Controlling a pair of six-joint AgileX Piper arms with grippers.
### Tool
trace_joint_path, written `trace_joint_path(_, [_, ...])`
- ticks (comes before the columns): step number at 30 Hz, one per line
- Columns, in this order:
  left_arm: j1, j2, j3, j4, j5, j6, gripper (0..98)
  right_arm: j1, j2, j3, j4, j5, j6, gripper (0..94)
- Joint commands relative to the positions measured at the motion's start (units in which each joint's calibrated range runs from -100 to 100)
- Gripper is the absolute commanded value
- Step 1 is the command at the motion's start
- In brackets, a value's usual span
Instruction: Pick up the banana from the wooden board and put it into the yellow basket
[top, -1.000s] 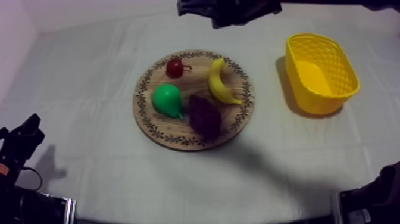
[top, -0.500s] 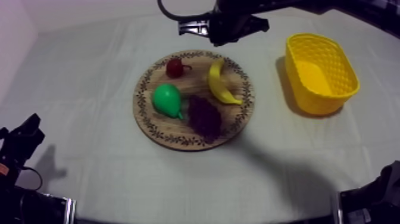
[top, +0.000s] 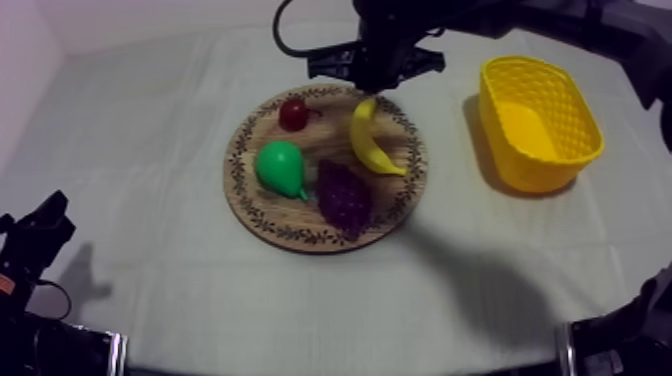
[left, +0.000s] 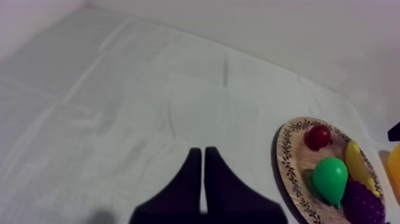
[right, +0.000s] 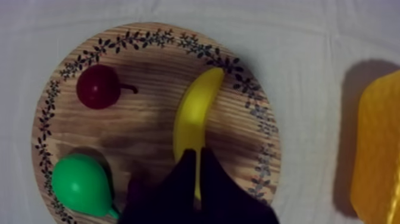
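Hovering gripper: right gripper (right: 198, 154), clenched empty, over banana (right: 194, 110)
Fruit position: 2 o'clock on wooden board (top: 300, 237)
Yellow basket (top: 548, 168): 3 o'clock of board
Left gripper (left: 202, 152): clenched, over worktop (left: 119, 89)

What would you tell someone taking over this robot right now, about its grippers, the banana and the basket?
Left gripper: shut on nothing, at rest over bare cloth, off to the left of the wooden board.
Right gripper: shut, empty, hovers just above the banana.
Things: the banana lies on the board with the pear, grapes and small red fruit. The yellow basket stands to the board's right with nothing seen inside.
Done: the approach only.
Left: open the right gripper, grasp the banana, lift it, carry it to the basket, release.
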Motion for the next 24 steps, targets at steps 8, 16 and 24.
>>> trace_joint_path(8, [0.0,0.0,0.0,-0.01,0.0,0.0,0.1,0.7,1.0,-1.3,-1.8,0.5,1.1,19.2])
trace_joint_path(16, [0.0,0.0,0.0,-0.01,0.0,0.0,0.1,0.9,1.4,-2.2,-2.3,2.4,1.5,72.6])
trace_joint_path(24, [0.0,0.0,0.0,-0.01,0.0,0.0,0.1,0.1,1.6,-0.3,-1.6,2.5,1.0,83.5])
